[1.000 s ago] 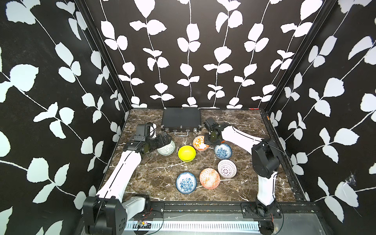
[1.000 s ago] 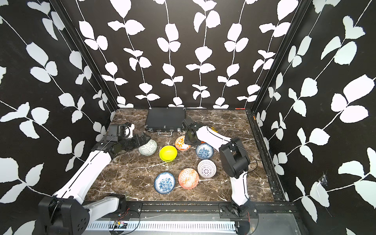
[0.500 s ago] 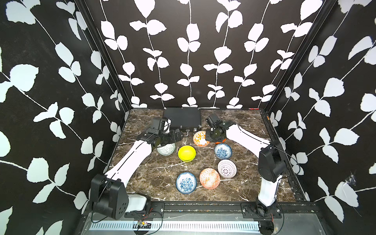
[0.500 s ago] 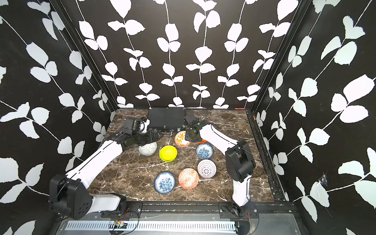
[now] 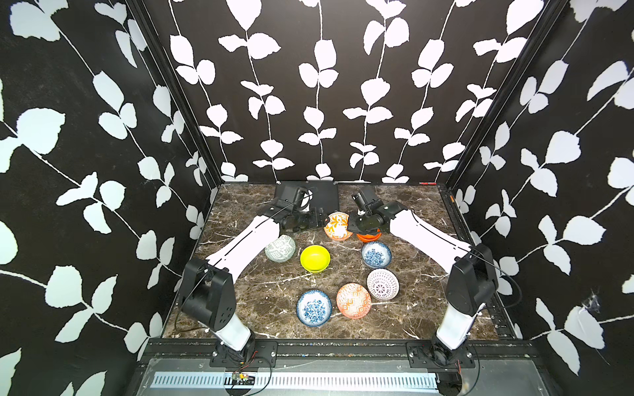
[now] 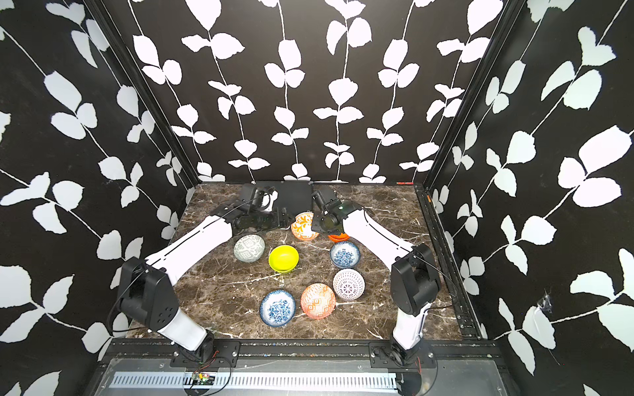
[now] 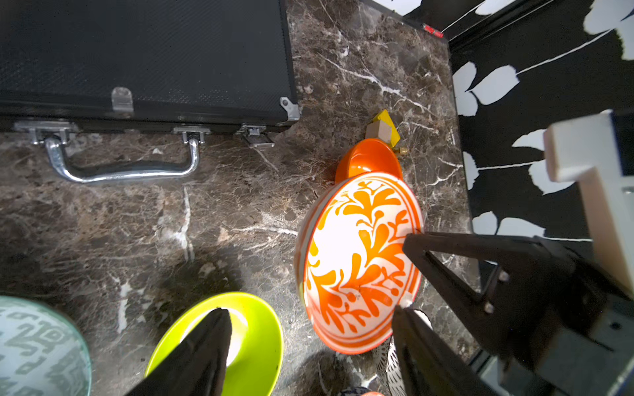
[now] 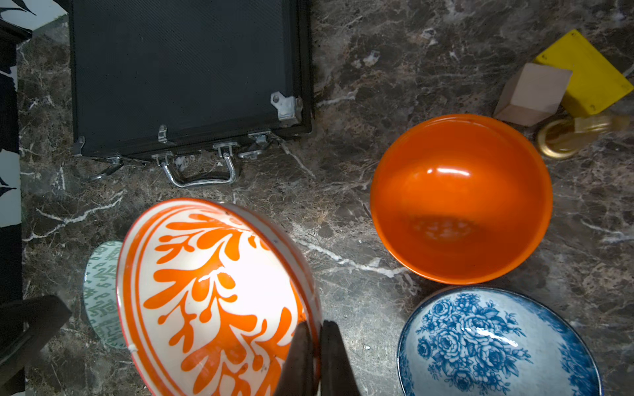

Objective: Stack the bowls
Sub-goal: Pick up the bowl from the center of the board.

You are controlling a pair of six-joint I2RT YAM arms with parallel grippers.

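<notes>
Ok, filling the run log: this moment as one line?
right gripper: shut on orange-leaf bowl rim, bowl tilted | left gripper: open, near it | stack: not started

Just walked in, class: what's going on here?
The right end effector is shut on the rim of the round white bowl with orange leaf pattern, holding it tilted. The left end effector stands open beside that bowl, not gripping it. The other seven bowls, like the plain yellow round bowl, sit singly on the brown marble table; nothing is stacked.

Arms: white link shells [image 5: 240,247] with black slit lines, black joint housings [image 5: 209,298], thin black cables [image 5: 501,271], black screw-studded jaws.
</notes>
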